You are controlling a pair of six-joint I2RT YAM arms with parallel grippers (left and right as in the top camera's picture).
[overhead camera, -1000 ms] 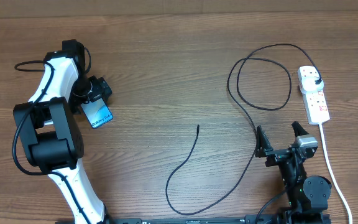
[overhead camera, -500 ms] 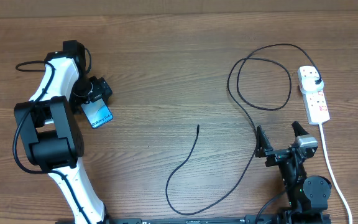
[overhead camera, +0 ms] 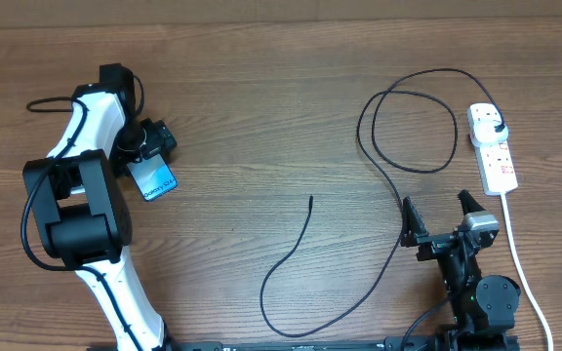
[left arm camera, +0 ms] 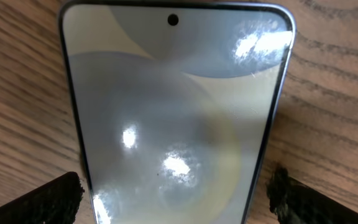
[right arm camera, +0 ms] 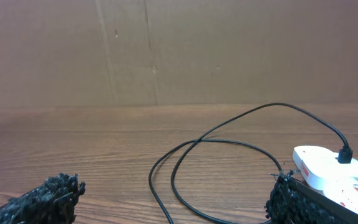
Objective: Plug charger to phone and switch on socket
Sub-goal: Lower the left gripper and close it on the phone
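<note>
You are holding the left jaws spread wide over the phone [left arm camera: 176, 112], one finger flanking each side, likely lining up a grasp. The phone is lying flat, screen up, at the left of the desk [overhead camera: 261, 97]. The right jaws are standing apart and empty near the socket [overhead camera: 491, 146], where the charger [overhead camera: 455, 132] is already sitting plugged in. Its small connector [overhead camera: 309, 202] is lying loose mid-desk, well apart from the phone.
</note>
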